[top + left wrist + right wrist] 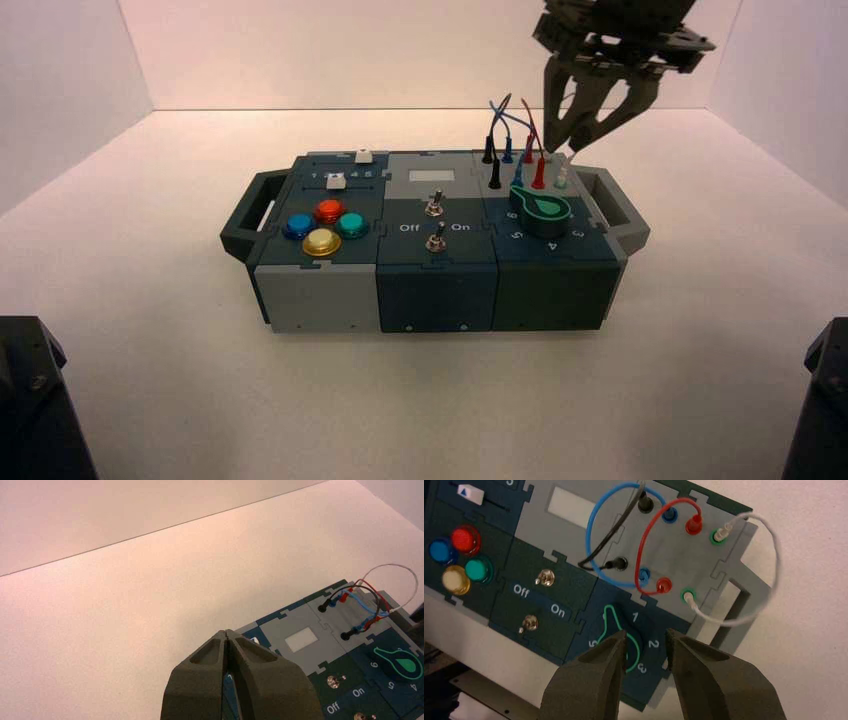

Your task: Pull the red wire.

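The right gripper [583, 130] hangs above the far right corner of the box [430, 270], its fingers a little apart and holding nothing; the right wrist view shows the gap between the fingers [589, 680] plainly, with the green knob [621, 640] beneath them. The red wire [649, 545] arches over the grey panel at the far right of the box, both red plugs seated in their sockets; one plug [694, 525] sits farther back, the other [664, 584] nearer the knob. Close around it crowd other wires: the blue wire [596, 535] loops just to its left and crosses it; the black wire [609, 545] lies inside the blue loop; the white wire [769, 560] swings out past the right edge, over the handle [620, 205]. Left of the knob stand two toggle switches [545, 577] by the "Off" and "On" lettering; farther left are four round buttons [320, 225]. The left gripper [227, 645] hovers high up, clear of the box, fingers pressed together and holding nothing.
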Robot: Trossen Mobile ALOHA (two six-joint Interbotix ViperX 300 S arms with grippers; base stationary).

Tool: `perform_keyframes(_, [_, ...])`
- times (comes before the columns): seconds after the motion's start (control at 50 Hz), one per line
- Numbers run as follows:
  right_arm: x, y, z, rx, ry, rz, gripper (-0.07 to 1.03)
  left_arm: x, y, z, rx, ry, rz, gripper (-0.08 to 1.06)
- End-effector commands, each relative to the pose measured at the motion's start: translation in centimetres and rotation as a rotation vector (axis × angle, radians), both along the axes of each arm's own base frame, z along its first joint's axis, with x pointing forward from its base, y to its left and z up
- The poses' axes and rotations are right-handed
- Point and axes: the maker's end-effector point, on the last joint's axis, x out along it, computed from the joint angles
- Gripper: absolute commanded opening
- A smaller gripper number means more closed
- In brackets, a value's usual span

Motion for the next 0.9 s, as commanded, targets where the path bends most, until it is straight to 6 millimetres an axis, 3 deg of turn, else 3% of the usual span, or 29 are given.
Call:
perform_keyframes(0.02, [1.1, 0.6, 0.5, 0.005, -0.021, 0.011, 0.43, 0.6, -0.4, 1.8, -0.019, -0.045, -0.005, -0.03])
perform_keyframes(0.9, [3.4, 1.0, -2.0, -0.058, 0.015, 0.035, 0.38, 0.4, -0.3, 2.6, -0.03, -0.069, -0.005, -0.03])
